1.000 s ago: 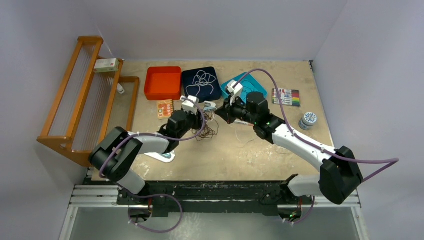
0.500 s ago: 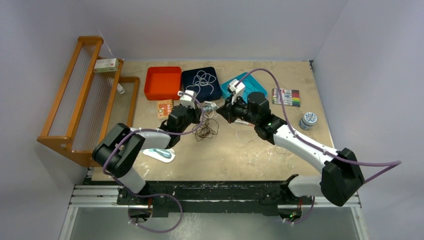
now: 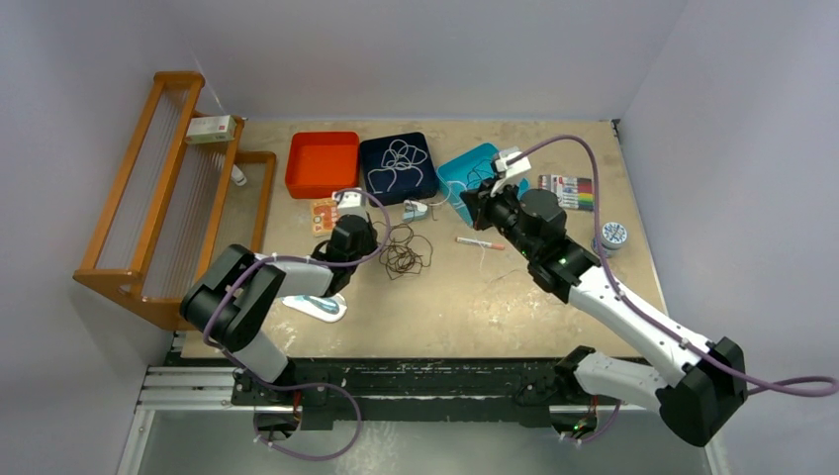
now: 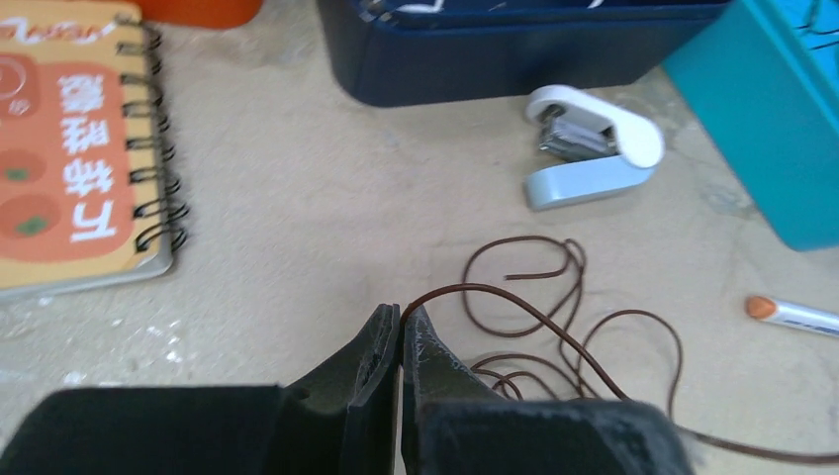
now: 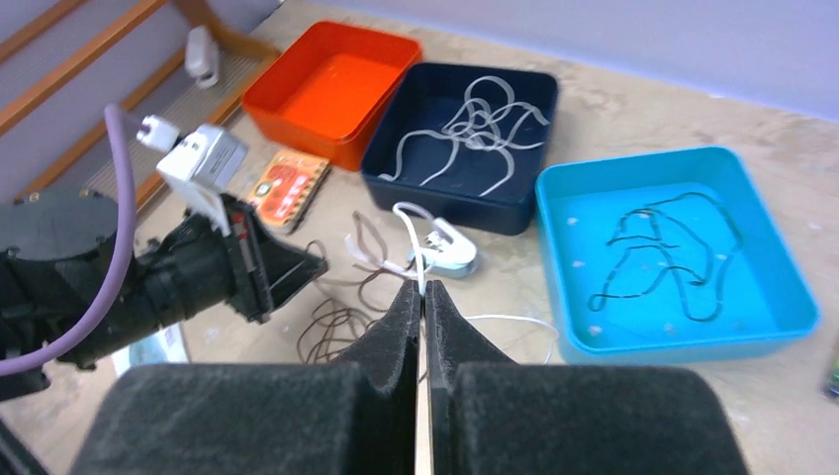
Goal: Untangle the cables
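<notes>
A loose pile of dark brown cable (image 3: 404, 257) lies mid-table. My left gripper (image 4: 401, 317) is shut on one strand of that brown cable (image 4: 554, 297) just above the table; in the top view the left gripper (image 3: 374, 240) sits at the pile's left edge. My right gripper (image 5: 422, 289) is shut on a thin white cable (image 5: 411, 237) that hangs down toward the stapler (image 5: 442, 249). In the top view the right gripper (image 3: 475, 194) is raised over the teal tray's near corner. White cables (image 5: 475, 119) lie in the navy tray, and a black cable (image 5: 673, 237) lies in the teal tray.
Orange tray (image 3: 323, 186), navy tray (image 3: 368, 170) and teal tray (image 3: 453, 164) line the back. A spiral notebook (image 3: 326, 215), a red-and-white pen (image 3: 480, 241), a marker set (image 3: 566, 192), a lidded jar (image 3: 609, 236) and a wooden rack (image 3: 148, 198) stand around.
My left gripper has shut on the brown strand and drawn left. The right arm has pulled back to the right with the white cable, away from the pile.
</notes>
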You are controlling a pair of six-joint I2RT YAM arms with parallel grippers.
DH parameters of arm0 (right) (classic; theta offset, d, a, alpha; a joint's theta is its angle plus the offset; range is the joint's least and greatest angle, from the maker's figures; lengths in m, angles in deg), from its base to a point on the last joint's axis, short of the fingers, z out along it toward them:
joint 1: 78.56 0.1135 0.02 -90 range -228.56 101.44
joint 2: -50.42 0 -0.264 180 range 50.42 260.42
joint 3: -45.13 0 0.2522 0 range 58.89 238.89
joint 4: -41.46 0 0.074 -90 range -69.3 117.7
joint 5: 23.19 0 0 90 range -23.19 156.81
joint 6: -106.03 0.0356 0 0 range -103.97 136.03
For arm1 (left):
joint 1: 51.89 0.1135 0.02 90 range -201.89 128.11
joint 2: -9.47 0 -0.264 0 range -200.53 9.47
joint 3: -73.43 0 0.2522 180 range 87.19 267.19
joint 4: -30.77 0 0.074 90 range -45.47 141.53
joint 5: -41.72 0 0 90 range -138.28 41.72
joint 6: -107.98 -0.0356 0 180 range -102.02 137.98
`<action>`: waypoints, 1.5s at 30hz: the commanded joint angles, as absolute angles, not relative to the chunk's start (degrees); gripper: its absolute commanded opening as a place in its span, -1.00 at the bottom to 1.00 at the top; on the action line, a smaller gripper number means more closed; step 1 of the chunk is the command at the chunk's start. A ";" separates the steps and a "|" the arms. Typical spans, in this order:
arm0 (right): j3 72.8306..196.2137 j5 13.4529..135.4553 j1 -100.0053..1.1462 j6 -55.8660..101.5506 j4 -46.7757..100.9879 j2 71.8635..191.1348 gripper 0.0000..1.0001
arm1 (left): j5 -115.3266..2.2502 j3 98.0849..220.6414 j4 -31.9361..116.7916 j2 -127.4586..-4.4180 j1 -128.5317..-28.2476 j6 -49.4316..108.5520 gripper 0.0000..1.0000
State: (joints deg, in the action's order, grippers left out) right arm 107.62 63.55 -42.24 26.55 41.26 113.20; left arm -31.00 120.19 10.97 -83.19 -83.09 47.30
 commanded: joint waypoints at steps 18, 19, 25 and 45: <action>109.67 28.72 -42.40 25.78 36.84 96.96 -1.00 | -23.19 120.94 22.38 -82.46 -82.48 54.44 -1.00; 109.72 28.74 -42.36 24.99 37.15 96.62 -1.00 | -23.45 120.94 22.38 -82.40 -82.48 54.27 -1.00; 111.77 32.52 -42.37 25.91 32.90 98.81 -1.00 | -31.03 121.03 20.85 -80.66 -82.56 51.08 -1.00; 101.27 28.15 -43.22 72.46 5.31 104.21 -0.92 | -25.91 121.39 37.01 -65.81 -85.97 54.99 -0.14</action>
